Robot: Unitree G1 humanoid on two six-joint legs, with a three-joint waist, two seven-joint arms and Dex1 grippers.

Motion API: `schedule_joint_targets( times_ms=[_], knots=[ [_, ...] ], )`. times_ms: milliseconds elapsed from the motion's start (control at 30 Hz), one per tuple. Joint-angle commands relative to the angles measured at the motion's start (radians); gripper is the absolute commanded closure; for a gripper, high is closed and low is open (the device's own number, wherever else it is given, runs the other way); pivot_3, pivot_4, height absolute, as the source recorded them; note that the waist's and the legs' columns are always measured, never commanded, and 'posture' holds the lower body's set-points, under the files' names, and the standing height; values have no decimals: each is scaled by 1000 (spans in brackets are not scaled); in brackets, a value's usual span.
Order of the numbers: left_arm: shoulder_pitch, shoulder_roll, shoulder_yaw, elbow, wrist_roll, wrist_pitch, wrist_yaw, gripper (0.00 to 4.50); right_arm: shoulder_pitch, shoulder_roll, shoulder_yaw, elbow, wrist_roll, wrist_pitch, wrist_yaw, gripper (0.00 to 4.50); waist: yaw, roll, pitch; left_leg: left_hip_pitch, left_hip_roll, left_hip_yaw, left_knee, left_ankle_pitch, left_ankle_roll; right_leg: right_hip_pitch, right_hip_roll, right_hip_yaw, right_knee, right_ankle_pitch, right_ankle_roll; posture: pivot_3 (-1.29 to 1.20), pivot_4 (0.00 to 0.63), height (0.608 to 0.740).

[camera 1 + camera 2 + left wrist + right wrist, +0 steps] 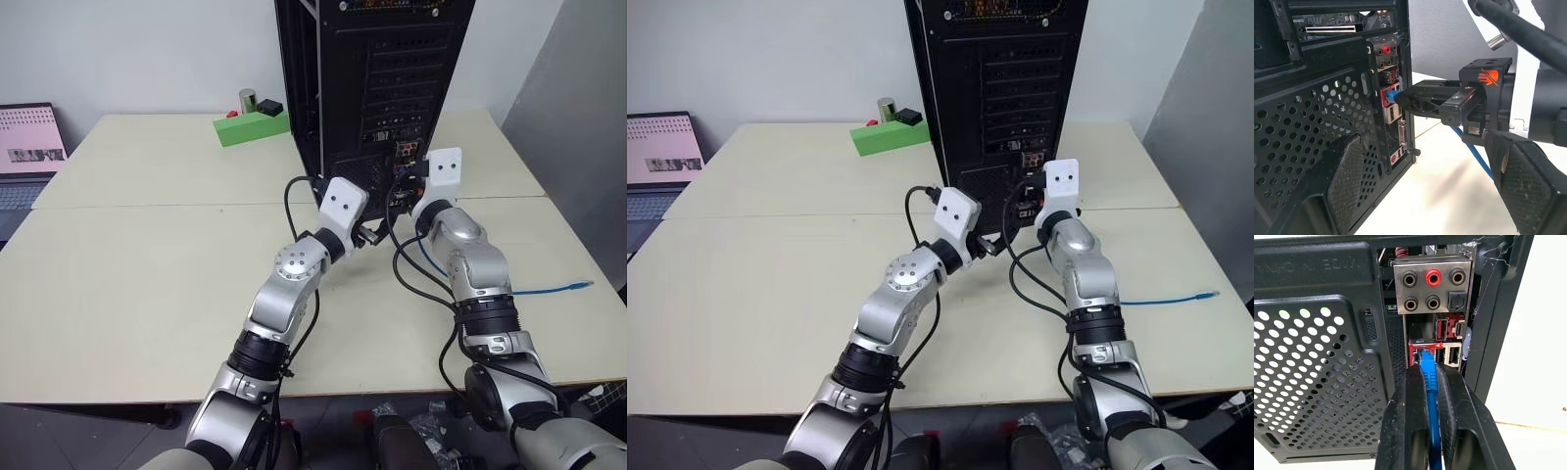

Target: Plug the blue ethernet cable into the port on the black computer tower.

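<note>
The black computer tower (372, 78) stands upright at the back of the table, rear panel facing me. My right gripper (1429, 369) is shut on the blue ethernet cable (1430, 387) just behind its plug. The plug's tip sits at the mouth of the red-rimmed port (1419, 350), below the audio jacks; how deep it sits I cannot tell. From the gripper the cable trails back over the table to its free end (584, 285) at the right. My left gripper (1432, 161) is open with nothing in it, close to the perforated panel beside the right gripper (1400, 96).
A green box (250, 127) with a small can and a black block on it lies left of the tower. A laptop (29, 157) sits at the far left. Black robot cables (411, 274) loop between my arms. The table's right edge (588, 294) is near the cable's free end.
</note>
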Motion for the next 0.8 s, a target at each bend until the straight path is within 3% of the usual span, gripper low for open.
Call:
schedule_joint_targets(
  times_ms=[33, 333, 567, 800],
  knots=[
    [-10, -2, 10, -35, 5, -24, 6, 510, 6, -29, -19, -50, 18, 10, 30, 3488, 3, 0, 0, 0, 0, 0, 0, 0, 0, 0, 0, 0, 0, 0, 0, 0, 150, 740],
    [-15, 44, 22, -47, -6, 37, -29, 510, 150, -148, 1, -278, 78, 113, 206, 1680, 31, 0, 0, -4, -1, 0, -1, 0, 0, -2, -1, -1, -2, 0, 0, 0, 150, 740],
    [15, 208, 60, -155, -33, 161, -132, 510, 265, -362, -72, -454, 209, 131, 465, 106, 28, 0, 0, -3, -1, -1, -1, 0, 0, -2, -1, -2, -2, 0, 0, 0, 150, 740],
    [39, 403, 152, -257, -146, 210, -315, 510, 322, -557, -165, -441, 318, 79, 720, 44, 29, 0, 1, -3, -1, -1, -1, 0, 0, -1, -1, -2, -3, 0, 0, 0, 150, 740]
  ],
)
